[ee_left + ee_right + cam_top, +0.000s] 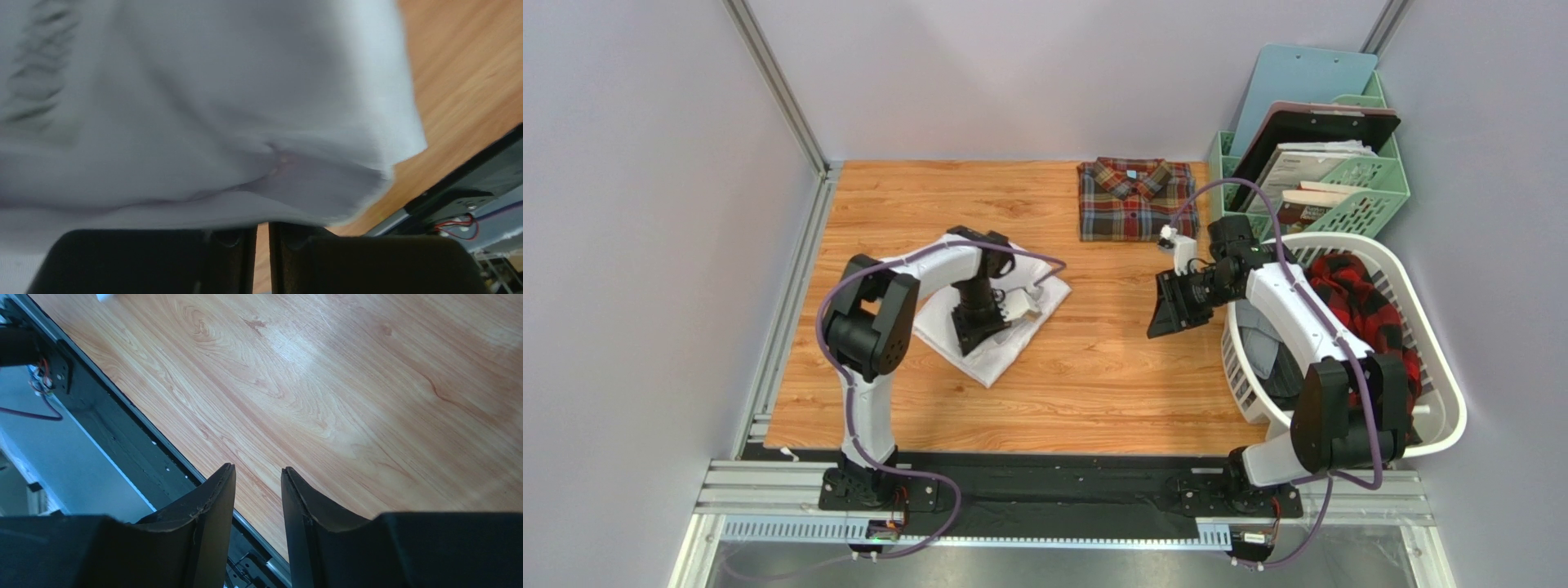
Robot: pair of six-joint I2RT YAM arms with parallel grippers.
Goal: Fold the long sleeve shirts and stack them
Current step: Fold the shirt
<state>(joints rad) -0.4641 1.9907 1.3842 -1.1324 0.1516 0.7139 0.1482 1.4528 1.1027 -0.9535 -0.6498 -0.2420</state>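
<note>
White shirt [1014,337], folded, left of bench [1112,368] centre at 9 o'clock; long axis 1 to 7 o'clock. Left hand [979,321] pressed onto it from above, shut with no cloth between the fingers. Plaid shirt [1134,199], folded flat at the far edge at 1 to 2 o'clock, collar towards 12, long axis 9 to 3. Right hand [258,474] above bare bench at 3 o'clock, narrowly parted, empty, beside basket [1437,392].
</note>
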